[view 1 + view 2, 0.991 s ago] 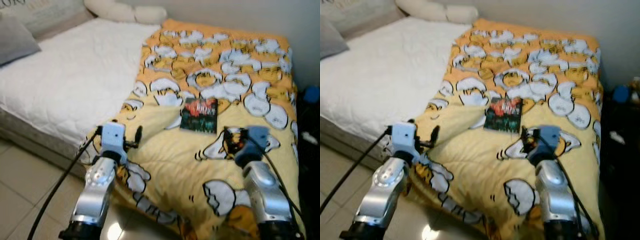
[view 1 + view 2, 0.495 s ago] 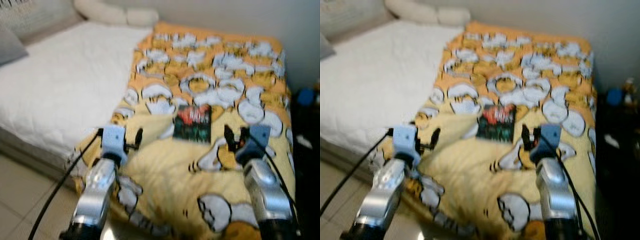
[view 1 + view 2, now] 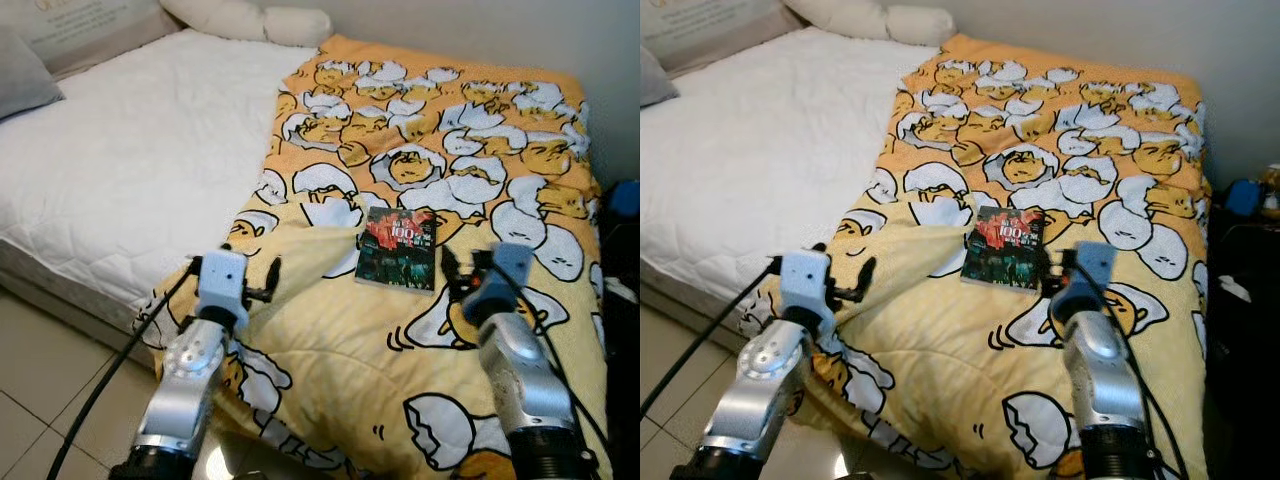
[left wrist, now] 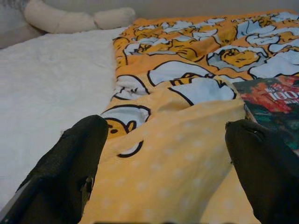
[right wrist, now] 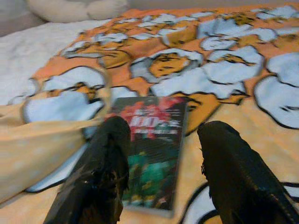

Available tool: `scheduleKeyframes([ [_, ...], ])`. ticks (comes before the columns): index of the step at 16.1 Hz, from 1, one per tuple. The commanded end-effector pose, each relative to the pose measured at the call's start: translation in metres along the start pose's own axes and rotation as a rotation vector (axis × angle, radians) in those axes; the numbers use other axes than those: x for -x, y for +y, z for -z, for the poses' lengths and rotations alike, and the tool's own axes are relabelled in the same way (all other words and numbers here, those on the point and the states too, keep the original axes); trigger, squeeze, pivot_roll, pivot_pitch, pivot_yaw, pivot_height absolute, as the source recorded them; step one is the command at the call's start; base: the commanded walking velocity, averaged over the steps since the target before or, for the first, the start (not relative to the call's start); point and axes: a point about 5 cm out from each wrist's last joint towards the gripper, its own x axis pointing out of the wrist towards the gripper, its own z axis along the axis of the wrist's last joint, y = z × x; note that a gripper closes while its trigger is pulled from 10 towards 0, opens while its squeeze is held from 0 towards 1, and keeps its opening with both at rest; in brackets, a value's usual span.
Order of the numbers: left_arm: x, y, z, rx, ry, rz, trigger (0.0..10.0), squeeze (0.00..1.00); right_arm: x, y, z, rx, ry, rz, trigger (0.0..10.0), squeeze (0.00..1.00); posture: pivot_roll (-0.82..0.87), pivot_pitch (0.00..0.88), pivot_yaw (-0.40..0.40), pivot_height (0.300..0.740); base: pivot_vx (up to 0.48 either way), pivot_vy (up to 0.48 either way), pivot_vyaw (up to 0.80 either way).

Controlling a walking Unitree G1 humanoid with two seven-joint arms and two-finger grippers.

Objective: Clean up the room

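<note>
Glossy paperback book (image 3: 398,248), soft cloth blanket (image 3: 440,150), quilted white mattress (image 3: 130,160)

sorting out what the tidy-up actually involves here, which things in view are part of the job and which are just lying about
Part of the job:
- book lying flat on the yellow egg-print blanket
- right gripper, open, lined up on the book
- left gripper, open, over the folded blanket edge

Just lying about:
- grey pillow
- cream bolster
- white mattress
- blue object beside the bed
</note>
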Motion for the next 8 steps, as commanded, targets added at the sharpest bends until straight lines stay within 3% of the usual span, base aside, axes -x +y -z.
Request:
scheduleKeyframes([
  [1, 0.002, 0.0, -0.001, -0.012, -0.005, 0.019, 10.0, 0.75, -0.007, -0.001, -0.006, 0.023, 0.008, -0.007, 10.0, 0.0, 0.0, 0.0, 0.007, 0.74, 0.0, 0.0, 0.0],
  [8, 0.001, 0.003, -0.005, -0.055, -0.01, 0.088, 10.0, 0.75, -0.032, -0.022, -0.008, 0.019, 0.069, 0.074, 10.0, 0.0, 0.02, 0.0, 0.013, 0.74, 0.0, 0.0, 0.0],
])
